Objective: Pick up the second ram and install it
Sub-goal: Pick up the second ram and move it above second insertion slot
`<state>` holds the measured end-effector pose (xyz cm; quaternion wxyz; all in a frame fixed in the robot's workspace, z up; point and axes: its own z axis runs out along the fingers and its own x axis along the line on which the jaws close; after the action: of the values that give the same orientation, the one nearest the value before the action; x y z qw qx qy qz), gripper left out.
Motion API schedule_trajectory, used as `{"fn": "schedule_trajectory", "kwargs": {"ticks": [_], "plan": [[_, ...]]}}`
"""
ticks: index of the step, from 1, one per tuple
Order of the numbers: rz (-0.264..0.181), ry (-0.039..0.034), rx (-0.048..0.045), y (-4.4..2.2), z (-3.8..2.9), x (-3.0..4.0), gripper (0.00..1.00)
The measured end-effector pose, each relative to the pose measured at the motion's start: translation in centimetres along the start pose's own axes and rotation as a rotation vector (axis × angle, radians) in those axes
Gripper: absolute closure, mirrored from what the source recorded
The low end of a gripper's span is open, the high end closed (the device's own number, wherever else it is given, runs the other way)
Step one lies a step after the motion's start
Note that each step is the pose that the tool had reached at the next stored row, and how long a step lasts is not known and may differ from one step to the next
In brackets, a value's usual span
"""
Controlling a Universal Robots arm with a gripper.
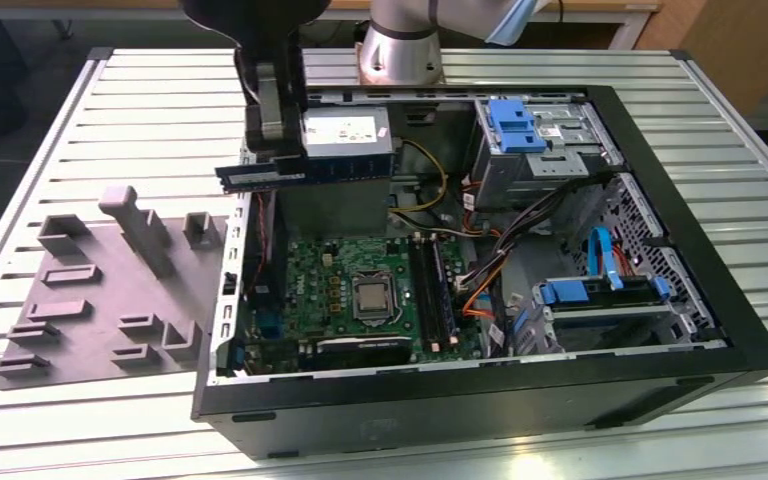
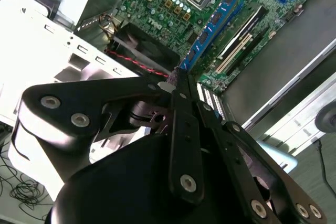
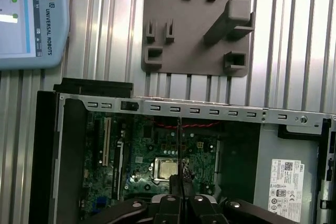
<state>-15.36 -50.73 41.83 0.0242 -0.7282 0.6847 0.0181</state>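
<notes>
Pinching the second ram [image 1: 344, 168] near its middle, the hand [image 1: 268, 158] held it above the open case [image 1: 491, 400], at the motherboard's [image 1: 337, 265] eleven o'clock, exterior view.

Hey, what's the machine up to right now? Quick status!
Gripper jaws shut on the second ram. Stick held over the open computer case, not seated. Nothing seen blocking the motherboard below.

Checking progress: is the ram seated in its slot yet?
Out. The gripper holds the ram up, clear of the motherboard.
</notes>
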Motion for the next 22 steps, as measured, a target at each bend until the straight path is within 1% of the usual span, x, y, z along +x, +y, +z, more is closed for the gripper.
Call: {"fn": "schedule_trajectory", "kwargs": {"ticks": [22], "plan": [[0.000,0.0000,0.0000,-2.96,0.09,0.19,0.88]]}}
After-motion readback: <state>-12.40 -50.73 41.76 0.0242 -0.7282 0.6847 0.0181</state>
